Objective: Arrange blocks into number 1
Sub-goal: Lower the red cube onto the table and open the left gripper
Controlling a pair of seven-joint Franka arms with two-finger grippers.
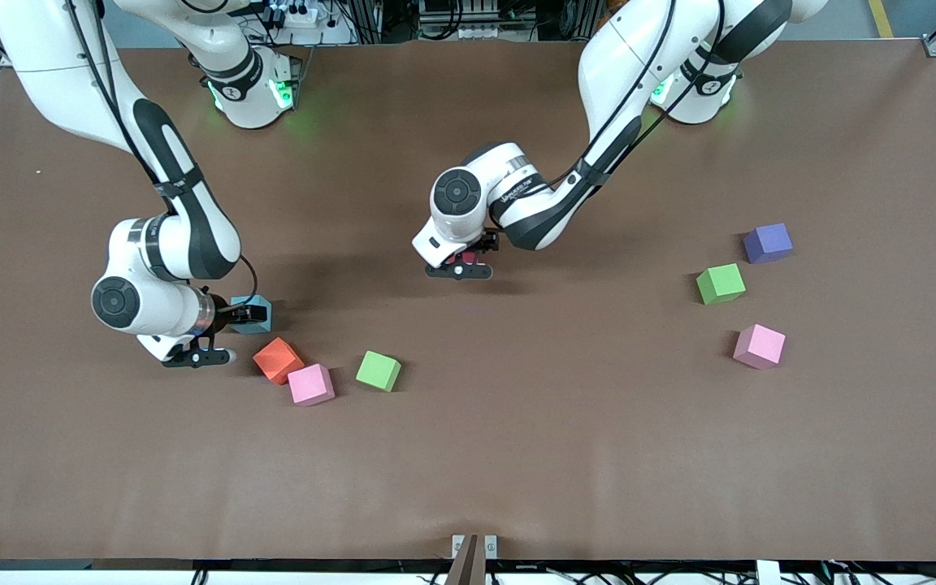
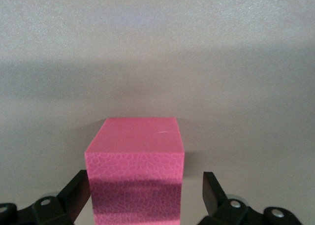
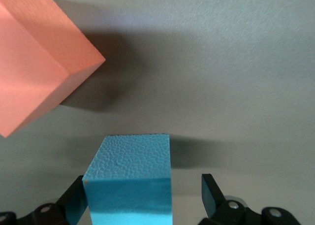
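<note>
Pink block [image 1: 310, 384] lay nearest camera, touching orange block [image 1: 277, 359]. Left gripper [image 1: 458, 270] open around red block [image 2: 134, 171], releasing at table centre. Right gripper [image 1: 196, 356] open astride blue block [image 3: 129, 180], beside orange block, for pickup.

wide bare table [image 1: 517, 455] lies between the two block groups. the orange block [image 1: 277, 359] and a pink block [image 1: 310, 384] touch, crowding the light blue block [image 1: 254, 315].

The brown surface [image 1: 517, 455] carries scattered foam blocks: orange [image 1: 276, 359], two pink [image 1: 310, 384] [image 1: 759, 346], two green [image 1: 378, 370] [image 1: 720, 283], purple [image 1: 767, 243], light blue [image 1: 253, 315].
</note>
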